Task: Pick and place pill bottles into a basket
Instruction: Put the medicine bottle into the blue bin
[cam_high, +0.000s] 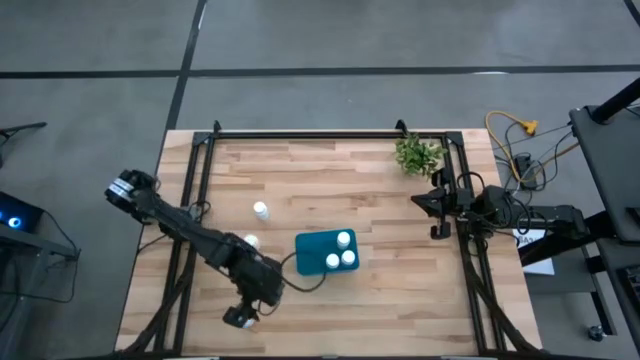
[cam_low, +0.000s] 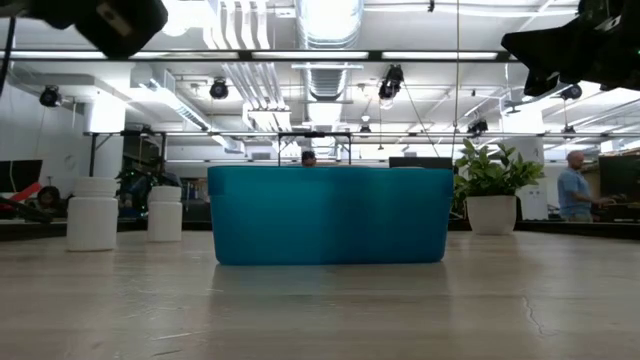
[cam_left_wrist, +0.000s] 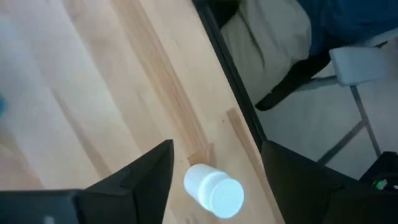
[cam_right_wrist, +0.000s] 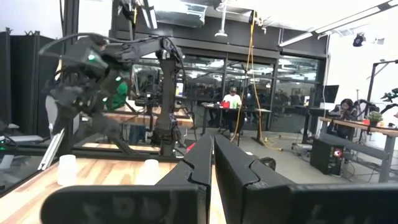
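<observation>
At the near edge of the wooden surface (cam_high: 380, 300), the left tool (cam_high: 241, 317) hangs with its fingers (cam_left_wrist: 140, 180) spread wide around a pill bottle (cam_left_wrist: 214, 190) standing upright at the surface's edge, not yet touching it. Farther in, the teal basket (cam_high: 310, 252) sits near the middle with three bottles (cam_high: 340, 254) inside. Two more bottles (cam_high: 260, 211) stand upright left of the basket, apart from it. At the right edge, the right tool (cam_high: 436, 213) waits with fingers (cam_right_wrist: 196, 163) pressed together. A small green plant (cam_high: 418, 154) stands at the far right corner.
</observation>
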